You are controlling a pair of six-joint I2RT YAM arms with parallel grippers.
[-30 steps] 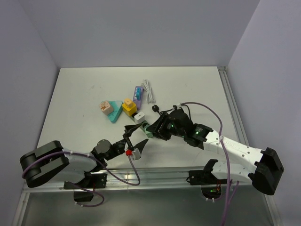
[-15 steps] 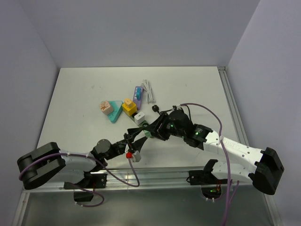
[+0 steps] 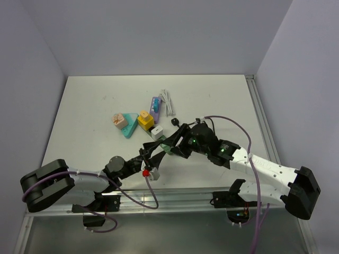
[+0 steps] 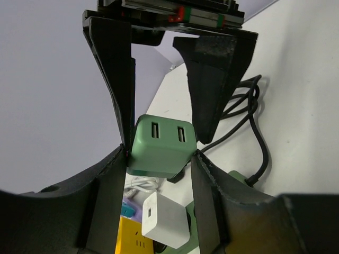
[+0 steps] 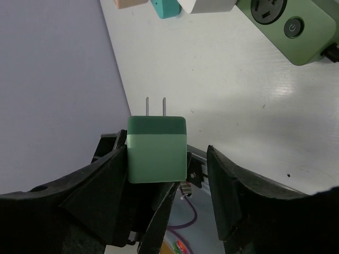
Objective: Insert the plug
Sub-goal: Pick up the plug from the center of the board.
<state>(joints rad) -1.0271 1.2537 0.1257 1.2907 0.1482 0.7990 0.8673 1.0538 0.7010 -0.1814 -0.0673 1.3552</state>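
Note:
The green plug (image 4: pixel 159 148) hangs above the table between both grippers, its two USB slots facing the left wrist camera. My left gripper (image 4: pixel 159 154) is shut on it, one finger pressing each side. In the right wrist view the plug (image 5: pixel 157 150) points its two prongs away from the camera. My right gripper (image 5: pixel 167 144) is open: its left finger lies along the plug and a gap shows at its right finger (image 5: pixel 228 180). The green power strip (image 5: pixel 288 26) lies below, with a free socket and a round button. From above, the plug (image 3: pixel 167 147) sits where the two arms meet.
A white adapter (image 4: pixel 164 219) is plugged into the power strip (image 4: pixel 241 177), whose black cord (image 4: pixel 254 132) loops beside it. Behind lie a yellow block (image 3: pixel 145 120), a teal triangular piece (image 3: pixel 126 127), a purple strip (image 3: pixel 155 106) and a white cable (image 3: pixel 168 101).
My left gripper moved up to the plug and shut on it. The right gripper's jaws have since widened, leaving a gap at one side of the plug.

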